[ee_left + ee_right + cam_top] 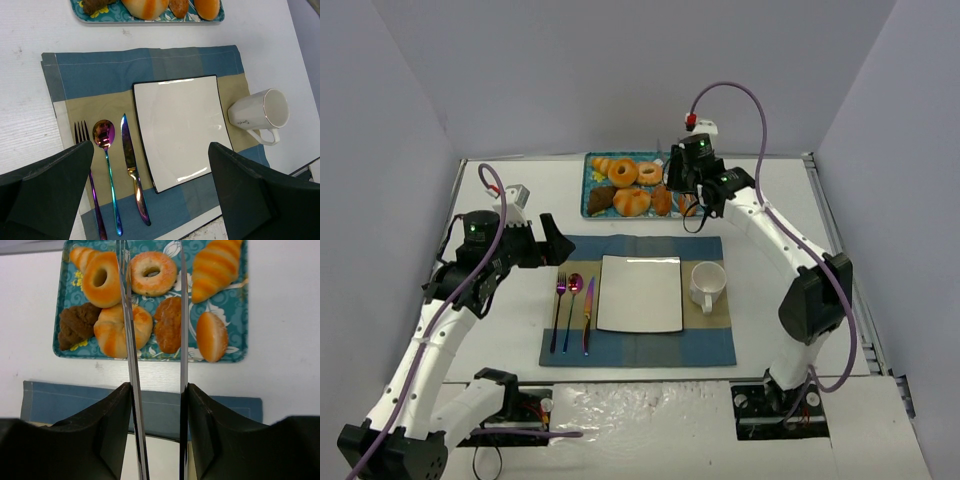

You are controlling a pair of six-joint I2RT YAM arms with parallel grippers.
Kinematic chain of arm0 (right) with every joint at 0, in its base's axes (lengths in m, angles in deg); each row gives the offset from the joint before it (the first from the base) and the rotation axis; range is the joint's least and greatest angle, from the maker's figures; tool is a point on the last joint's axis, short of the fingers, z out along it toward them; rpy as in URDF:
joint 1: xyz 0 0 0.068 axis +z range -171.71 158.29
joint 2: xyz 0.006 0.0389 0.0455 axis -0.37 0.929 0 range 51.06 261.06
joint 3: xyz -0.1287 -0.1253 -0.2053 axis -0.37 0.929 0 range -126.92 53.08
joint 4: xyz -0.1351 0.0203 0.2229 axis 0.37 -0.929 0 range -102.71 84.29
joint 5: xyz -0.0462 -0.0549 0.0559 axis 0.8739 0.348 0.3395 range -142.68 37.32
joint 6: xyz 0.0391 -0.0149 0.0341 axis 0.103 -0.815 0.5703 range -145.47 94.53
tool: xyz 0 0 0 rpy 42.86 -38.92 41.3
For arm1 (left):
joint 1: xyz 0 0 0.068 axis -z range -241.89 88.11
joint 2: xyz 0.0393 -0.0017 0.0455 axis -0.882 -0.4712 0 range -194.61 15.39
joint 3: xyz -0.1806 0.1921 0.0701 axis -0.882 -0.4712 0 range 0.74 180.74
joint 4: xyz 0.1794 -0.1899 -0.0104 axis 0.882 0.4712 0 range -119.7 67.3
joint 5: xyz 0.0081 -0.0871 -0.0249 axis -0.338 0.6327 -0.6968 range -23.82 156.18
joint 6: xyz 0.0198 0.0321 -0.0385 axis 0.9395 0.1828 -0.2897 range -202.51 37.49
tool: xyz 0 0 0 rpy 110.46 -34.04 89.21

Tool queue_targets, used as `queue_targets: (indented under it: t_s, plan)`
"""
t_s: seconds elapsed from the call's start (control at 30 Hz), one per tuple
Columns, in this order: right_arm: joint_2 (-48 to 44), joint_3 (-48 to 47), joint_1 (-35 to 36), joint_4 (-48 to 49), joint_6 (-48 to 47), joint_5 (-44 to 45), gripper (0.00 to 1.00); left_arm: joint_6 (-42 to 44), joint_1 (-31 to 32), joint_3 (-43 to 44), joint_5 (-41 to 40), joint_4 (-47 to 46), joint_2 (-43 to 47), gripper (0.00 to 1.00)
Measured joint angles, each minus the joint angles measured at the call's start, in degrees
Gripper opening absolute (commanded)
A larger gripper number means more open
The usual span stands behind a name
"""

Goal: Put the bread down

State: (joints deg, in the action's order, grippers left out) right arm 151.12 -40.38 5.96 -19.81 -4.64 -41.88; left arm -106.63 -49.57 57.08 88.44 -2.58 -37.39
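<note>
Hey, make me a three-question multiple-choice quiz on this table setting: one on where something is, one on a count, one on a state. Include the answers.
1. Seen from the top camera, where is the mug?
A) left of the plate
B) right of the plate
C) on the plate

2. How many pieces of cutlery lie on the placemat?
A) two
B) three
C) four

3. What state is the left end effector in?
A) open, holding nothing
B) shut on a spoon
C) shut on bread

Answers:
1 B: it sits beside the plate's right edge.
2 B: fork, spoon and knife.
3 A: its fingers stand wide apart with nothing between them.
</note>
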Motion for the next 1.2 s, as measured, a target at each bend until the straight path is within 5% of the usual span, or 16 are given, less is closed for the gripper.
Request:
queue_targets:
  t_s: [0.5,1.2]
  plan:
    - [15.34,-8.85,2.48,0.5,4.02,-8.23,0.39,0.01,0.0,0.0,0.0,0.0,0.01,0.97]
    - [18.65,-10.24,3.81,2.42,6.31,-10.61,0.39,0.02,0.0,0.0,0.0,0.0,0.01,0.97]
